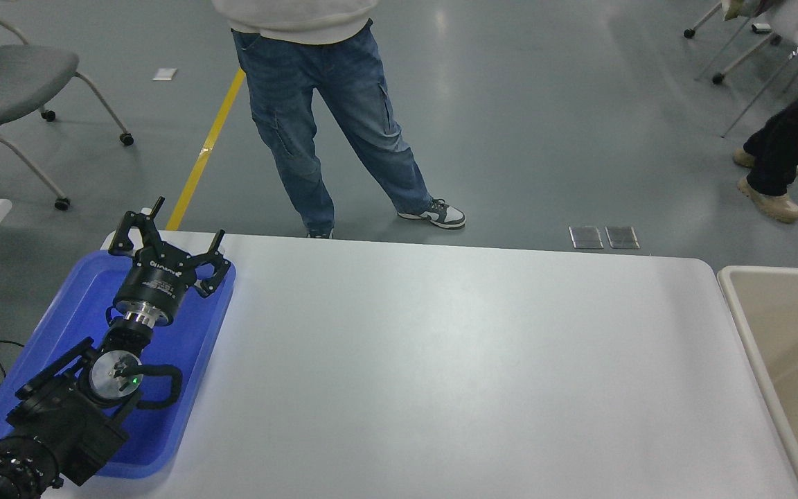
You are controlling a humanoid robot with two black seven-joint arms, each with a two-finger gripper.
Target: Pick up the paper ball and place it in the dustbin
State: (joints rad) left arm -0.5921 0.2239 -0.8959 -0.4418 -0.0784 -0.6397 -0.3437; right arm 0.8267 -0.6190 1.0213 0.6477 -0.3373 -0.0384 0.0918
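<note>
Paper ball is nowhere to be seen: not on the table (440,360), not in the tray (184,346), and not in the part of the dustbin (735,305) that shows at the right edge. How the ball looks can therefore not be told. It may lie deeper in the bin or beyond the picture's edge; which of these holds cannot be settled from this view.

As to progress, my judgement is open. The bare tabletop fits a ball already dropped in the bin, which would make the task done or nearly so. It fits equally a ball not yet laid out, in which case everything is left to do: reach, grasp, carry, release.

Taking things by size: the white table fills the middle of the view. The beige bin with its pale rim stands just beside the table's right end, and its visible inside is plain. The blue tray lies on the table's left end. Over the tray sits the left arm, parked, its left gripper (167,237) with fingers spread wide and holding nothing.

A person (330,118) in jeans stands at the far side, apart from the table.
</note>
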